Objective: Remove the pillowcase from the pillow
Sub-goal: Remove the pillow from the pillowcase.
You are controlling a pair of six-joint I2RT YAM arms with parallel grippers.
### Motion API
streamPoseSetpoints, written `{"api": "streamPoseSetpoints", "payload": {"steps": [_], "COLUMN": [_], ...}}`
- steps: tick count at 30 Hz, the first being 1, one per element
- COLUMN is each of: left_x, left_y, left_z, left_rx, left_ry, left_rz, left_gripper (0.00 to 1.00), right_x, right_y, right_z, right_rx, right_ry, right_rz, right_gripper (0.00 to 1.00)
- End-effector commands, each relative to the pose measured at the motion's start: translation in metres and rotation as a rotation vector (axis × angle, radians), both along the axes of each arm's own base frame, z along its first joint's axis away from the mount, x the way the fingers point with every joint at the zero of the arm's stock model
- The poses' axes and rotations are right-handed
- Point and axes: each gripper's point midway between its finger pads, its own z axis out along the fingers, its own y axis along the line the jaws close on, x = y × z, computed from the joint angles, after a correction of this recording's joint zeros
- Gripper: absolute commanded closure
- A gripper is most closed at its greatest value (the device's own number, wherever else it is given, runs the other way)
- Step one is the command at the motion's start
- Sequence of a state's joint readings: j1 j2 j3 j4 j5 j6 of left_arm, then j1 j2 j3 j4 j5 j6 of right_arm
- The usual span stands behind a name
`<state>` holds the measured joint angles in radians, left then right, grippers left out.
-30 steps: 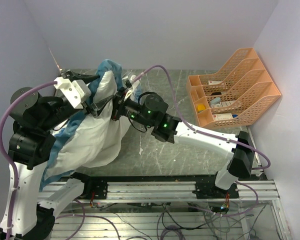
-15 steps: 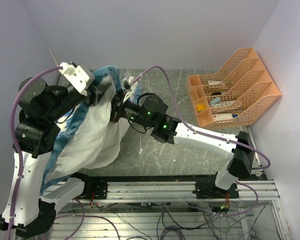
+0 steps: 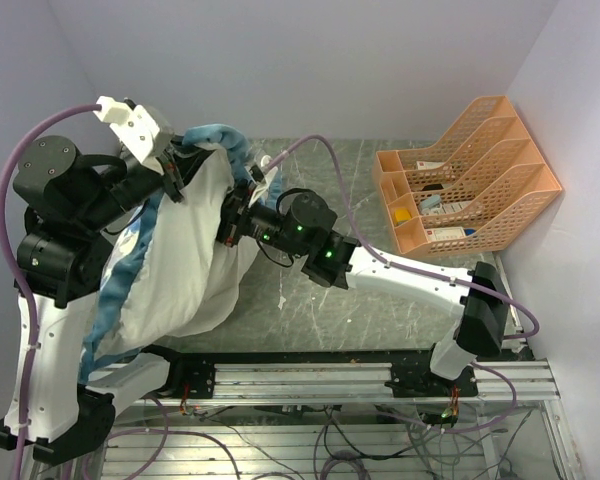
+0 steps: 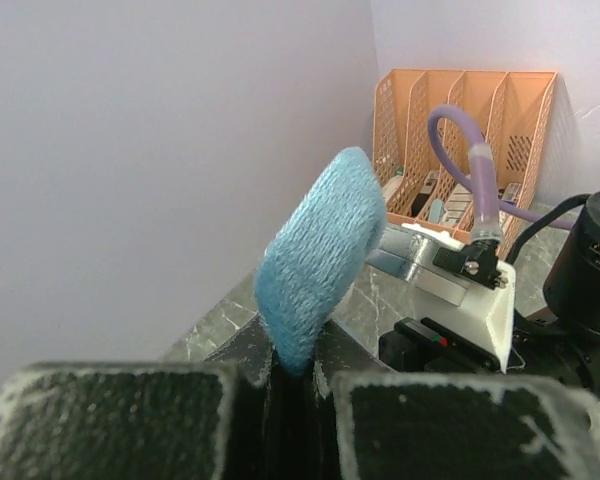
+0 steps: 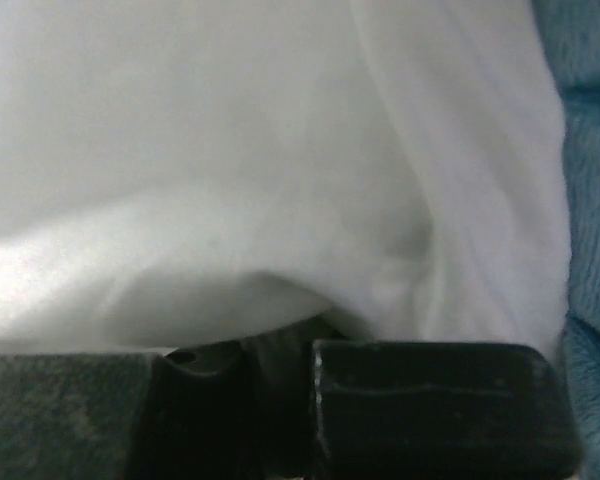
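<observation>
The pillow (image 3: 195, 265), plump and white, stands tilted on the left of the table between both arms. The pillowcase (image 3: 108, 292) hangs round its left side, and its teal ruffled edge (image 3: 223, 137) runs over the top. My left gripper (image 3: 172, 166) is raised at the pillow's upper left, shut on that teal edge (image 4: 320, 250), which sticks up from between the closed fingers of the gripper (image 4: 295, 372). My right gripper (image 3: 226, 222) presses into the pillow's right side. In the wrist view the right gripper (image 5: 280, 352) is shut on a fold of the white pillow (image 5: 230, 150), with teal fabric (image 5: 592, 200) at the right.
An orange slotted file rack (image 3: 467, 176) holding a few items stands at the back right, also seen as the rack (image 4: 460, 120) in the left wrist view. A purple cable (image 3: 320, 150) arcs over the right arm. The aluminium rail (image 3: 330, 375) runs along the near edge. Walls close in on the left and back.
My left gripper has closed on the teal edge and risen up and back to the left, pulling the edge up over the pillow's top. The right arm has barely moved.
</observation>
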<state>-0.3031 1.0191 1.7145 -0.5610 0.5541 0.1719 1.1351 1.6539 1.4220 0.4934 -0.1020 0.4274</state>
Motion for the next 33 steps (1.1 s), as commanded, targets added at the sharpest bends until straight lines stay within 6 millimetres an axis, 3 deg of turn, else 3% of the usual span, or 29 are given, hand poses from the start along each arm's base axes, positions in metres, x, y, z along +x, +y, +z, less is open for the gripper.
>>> {"api": "streamPoseSetpoints", "payload": {"steps": [1, 5, 9, 13, 16, 21, 24, 27, 30, 31, 32, 33], "left_x": [-0.010, 0.019, 0.048, 0.068, 0.079, 0.095, 0.108, 0.120, 0.128, 0.128, 0.125, 0.120], "left_y": [-0.003, 0.011, 0.030, 0.059, 0.076, 0.102, 0.119, 0.133, 0.140, 0.140, 0.137, 0.132], "left_z": [0.035, 0.032, 0.035, 0.051, 0.052, 0.025, -0.005, -0.055, -0.103, -0.110, -0.110, -0.103], "left_rx": [-0.073, -0.072, -0.076, -0.079, -0.043, 0.043, 0.118, 0.205, 0.288, 0.292, 0.292, 0.285], "left_ry": [-0.076, -0.117, -0.183, -0.288, -0.325, -0.333, -0.297, -0.211, -0.059, -0.013, 0.023, 0.039], "left_rz": [-0.032, 0.104, 0.260, 0.449, 0.557, 0.722, 0.788, 0.782, 0.738, 0.716, 0.682, 0.648], "left_gripper": [0.93, 0.93, 0.93, 0.93, 0.93, 0.93, 0.93, 0.93, 0.92, 0.86, 0.72, 0.48], "right_x": [0.007, -0.027, -0.059, -0.067, -0.070, -0.078, -0.083, -0.074, -0.042, -0.024, 0.000, 0.020], "right_y": [0.011, 0.015, 0.008, -0.014, -0.036, -0.059, -0.076, -0.093, -0.105, -0.108, -0.114, -0.118], "right_z": [-0.047, -0.055, -0.077, -0.102, -0.126, -0.107, -0.090, -0.069, -0.044, -0.043, -0.037, -0.029], "right_rx": [-0.088, -0.089, -0.097, -0.074, -0.085, 0.001, 0.061, 0.095, 0.069, 0.021, 0.001, -0.008], "right_ry": [0.034, 0.002, 0.026, 0.102, 0.138, 0.108, 0.069, 0.030, 0.001, 0.012, 0.018, 0.023], "right_rz": [0.015, 0.099, 0.144, 0.122, 0.096, 0.107, 0.105, 0.030, -0.132, -0.204, -0.284, -0.344], "right_gripper": [1.00, 1.00, 1.00, 1.00, 1.00, 1.00, 1.00, 1.00, 1.00, 1.00, 1.00, 1.00]}}
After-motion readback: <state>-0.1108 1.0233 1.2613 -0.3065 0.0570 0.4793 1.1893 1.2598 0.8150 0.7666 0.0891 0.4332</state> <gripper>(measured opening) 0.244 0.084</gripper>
